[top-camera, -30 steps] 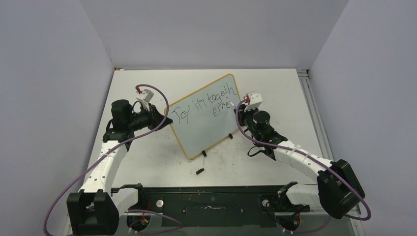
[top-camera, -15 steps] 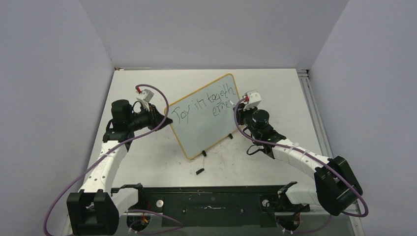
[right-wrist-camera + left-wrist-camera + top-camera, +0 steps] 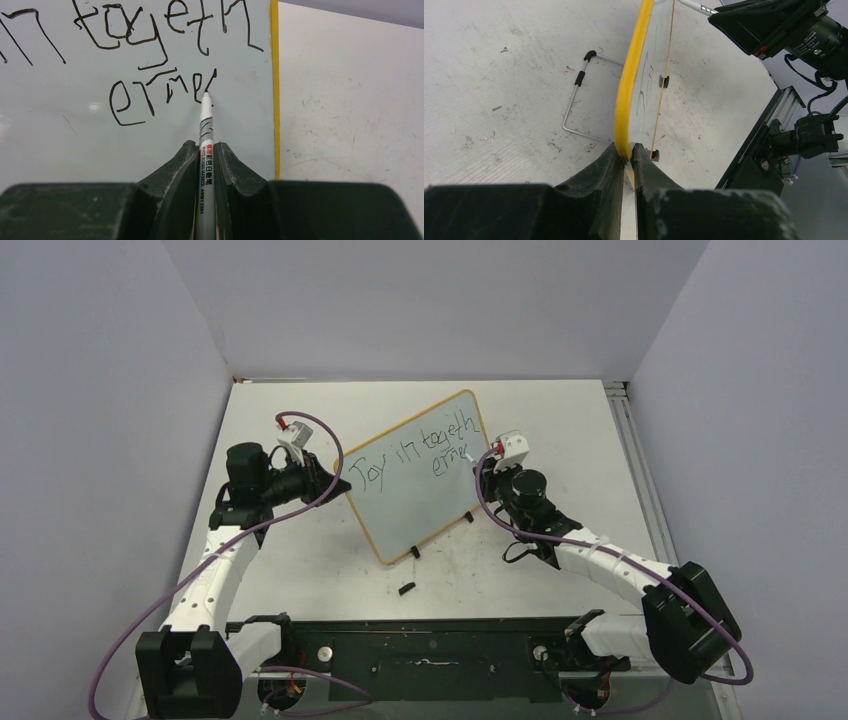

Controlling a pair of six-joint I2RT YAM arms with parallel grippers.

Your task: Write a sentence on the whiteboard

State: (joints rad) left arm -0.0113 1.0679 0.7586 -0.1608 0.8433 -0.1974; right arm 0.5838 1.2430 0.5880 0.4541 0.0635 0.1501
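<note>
Pinching a white marker (image 3: pixel 205 125), right pincer (image 3: pixel 207 146) is pressed together on the barrel, which points straight ahead. Marker's black tip touches the whiteboard (image 3: pixel 405 508) just ahead of that pincer, at the foot of a short stroke ending the second line. Black scrawled sentence (image 3: pixel 418 453), two lines: top reads roughly "Joy in togeth", lower roughly "erne" plus that extra stroke. Lower line sits just ahead-left of the right pincer, top line beyond it. Board's yellow frame edge runs just right of the tip.

Left pincer (image 3: pixel 626 151) is clamped on the board's yellow frame, gripping both faces; board stands on edge and runs away from this pincer. Board sits between the two pincers, resting on the surface (image 3: pixel 300 560) on two black clip feet (image 3: pixel 415 552). Bent wire stand (image 3: pixel 574 100) with black end caps lies on the surface ahead-left of the left pincer, on the board's back side. Small black piece (image 3: pixel 405 588) lies loose on the surface, well apart from both pincers, on the near side of the board.
</note>
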